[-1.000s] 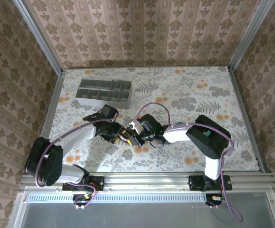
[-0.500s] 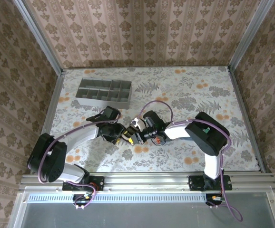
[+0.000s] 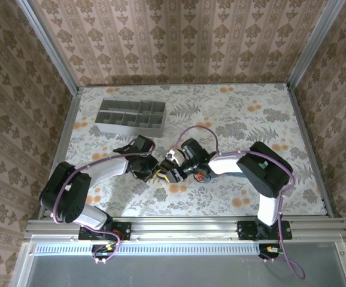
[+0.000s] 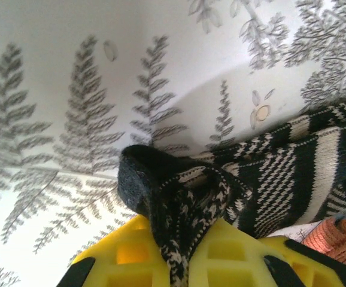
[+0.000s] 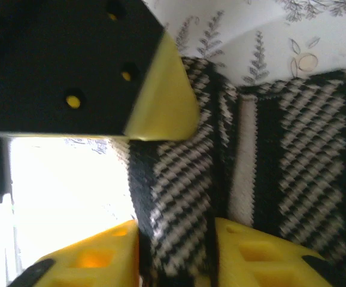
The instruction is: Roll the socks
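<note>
A grey compartment tray (image 3: pixel 131 115) stands on the flowered table (image 3: pixel 251 119). Nearer the arm bases than the tray, and a little to its right, both arms meet over the socks, and their bodies hide most of the fabric from above. The left wrist camera shows the left gripper (image 4: pixel 182 242) clenched on a bunched fold of the black-and-cream striped sock (image 4: pixel 293 173), with an orange knitted cuff (image 4: pixel 334 238) just beside it. The right wrist camera shows the right gripper (image 5: pixel 176 257) straddling that sock with its fingers apart; I cannot tell whether they press it. One left finger (image 5: pixel 161 101) hangs above the sock.
</note>
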You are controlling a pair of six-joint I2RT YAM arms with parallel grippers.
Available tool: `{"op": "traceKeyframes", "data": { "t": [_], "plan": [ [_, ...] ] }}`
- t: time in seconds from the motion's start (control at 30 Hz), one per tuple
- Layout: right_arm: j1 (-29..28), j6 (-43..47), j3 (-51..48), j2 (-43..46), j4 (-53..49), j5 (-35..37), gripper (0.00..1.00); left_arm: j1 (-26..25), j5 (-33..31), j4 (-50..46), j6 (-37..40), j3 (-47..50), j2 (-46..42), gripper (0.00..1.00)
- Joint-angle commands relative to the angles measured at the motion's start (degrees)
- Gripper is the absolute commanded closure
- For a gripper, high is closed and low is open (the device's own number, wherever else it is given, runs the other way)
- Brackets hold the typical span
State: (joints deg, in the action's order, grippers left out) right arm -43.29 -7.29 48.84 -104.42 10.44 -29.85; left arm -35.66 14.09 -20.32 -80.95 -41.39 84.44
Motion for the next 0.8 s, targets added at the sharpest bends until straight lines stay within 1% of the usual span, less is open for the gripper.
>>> {"op": "traceKeyframes", "data": {
  "t": [0.0, 0.03, 0.07, 0.1, 0.17, 0.27, 0.33, 0.43, 0.63, 0.77],
  "plan": [
    [-6.5, 15.1, -7.5, 10.9, -6.7, 22.1, 0.54, -1.5, -4.2, -20.1, -5.5, 2.6, 1.3, 1.0],
    [-9.2, 17.8, -10.0, 13.9, -3.5, 26.8, 0.49, -2.0, -4.5, -21.7, -5.8, 1.4, 1.6, 1.0],
    [-11.6, 20.1, -11.3, 16.0, -1.9, 31.0, 0.46, -2.5, -4.7, -23.6, -6.4, -0.3, 2.6, 1.0],
    [-13.1, 20.9, -11.0, 16.8, -2.5, 33.8, 0.45, -2.9, -4.7, -25.0, -6.6, -1.7, 3.5, 1.0],
    [-17.4, 22.4, -9.8, 16.9, -3.8, 41.8, 0.44, -3.4, -4.2, -26.8, -6.6, -4.3, 6.3, 1.0],
    [-22.2, 25.2, -9.0, 14.9, -1.0, 50.0, 0.43, -4.0, -3.6, -27.8, -6.5, -6.4, 9.1, 1.0],
    [-23.8, 26.4, -6.7, 12.5, -0.8, 52.9, 0.43, -4.1, -3.6, -28.3, -6.1, -7.0, 10.0, 1.0],
    [-24.8, 28.5, -4.0, 9.1, 0.4, 54.9, 0.43, -4.1, -3.0, -27.1, -6.3, -6.5, 10.2, 1.0],
    [-24.8, 31.8, 0.0, 3.9, 1.8, 57.0, 0.44, -4.1, -2.0, -25.3, -6.1, -6.5, 10.7, 1.0],
    [-24.2, 30.5, 2.1, 0.5, 0.5, 56.7, 0.47, -3.9, -1.3, -24.3, -5.7, -6.3, 10.6, 1.0]
  ]
}}
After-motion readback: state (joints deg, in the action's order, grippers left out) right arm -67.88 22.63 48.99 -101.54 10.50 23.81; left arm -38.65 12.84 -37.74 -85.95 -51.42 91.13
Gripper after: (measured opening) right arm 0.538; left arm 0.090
